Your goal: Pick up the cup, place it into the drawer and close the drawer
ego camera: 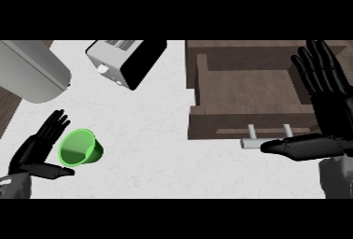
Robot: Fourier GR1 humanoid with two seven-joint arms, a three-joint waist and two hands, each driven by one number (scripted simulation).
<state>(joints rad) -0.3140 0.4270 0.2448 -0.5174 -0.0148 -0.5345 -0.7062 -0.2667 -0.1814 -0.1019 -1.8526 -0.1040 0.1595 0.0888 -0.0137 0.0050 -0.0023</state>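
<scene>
Recorded: one cup (79, 148), green, smooth, flared cone shape, standing upright at lower left of the frame on the white, faintly veined counter (158, 158). One drawer (214, 126), dark brown wood grain, is seen pulled open at upper right, with one pale bar handle (250, 143) on two posts. One toaster (127, 60), white and black, boxy, is noted at top centre; one grey rounded vessel (31, 70) at upper left. Left hand (34, 151): fingers straight and slightly spread, just beside the cup; contact cannot be determined. Right hand (331, 114): fingers straight, spread over the drawer's right side, thumb laid by the handle's right end.
</scene>
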